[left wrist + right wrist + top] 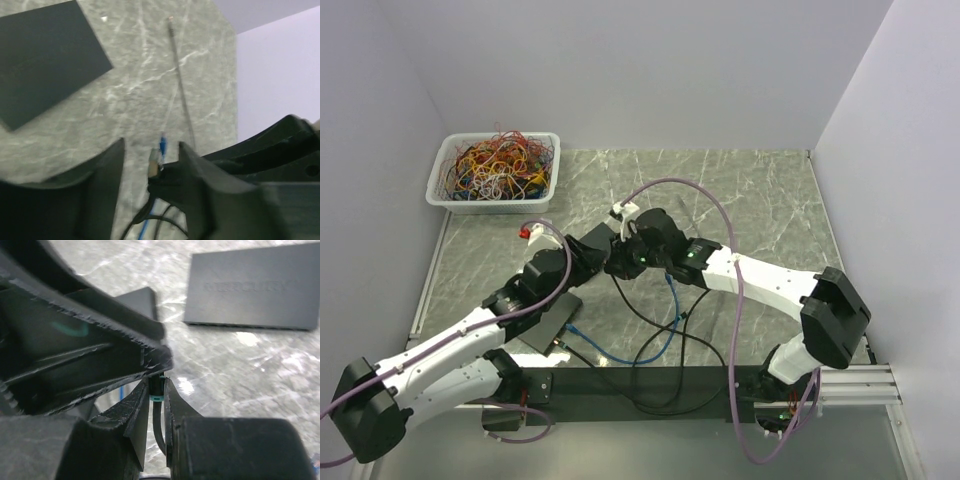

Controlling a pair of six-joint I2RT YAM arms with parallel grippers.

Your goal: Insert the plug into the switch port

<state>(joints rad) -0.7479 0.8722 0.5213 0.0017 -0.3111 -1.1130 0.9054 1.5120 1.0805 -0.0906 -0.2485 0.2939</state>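
Left tool [151,146]: jaws stood apart, gripping nothing. The plug [154,163] sat in the gap between them, touching neither finger as far as the blur allowed.

Right tool [156,384]: jaws drawn together on what looked like the plug's dark boot, just above its teal band.

Both tools met nose to nose at mid-bench [770,200].

Switch [252,290]: lay flat, apart from the plug, partly under the left arm in the top view. Its long near edge faced the tools, with open marble between.

Wire bin [490,205]: far-left corner, well apart.
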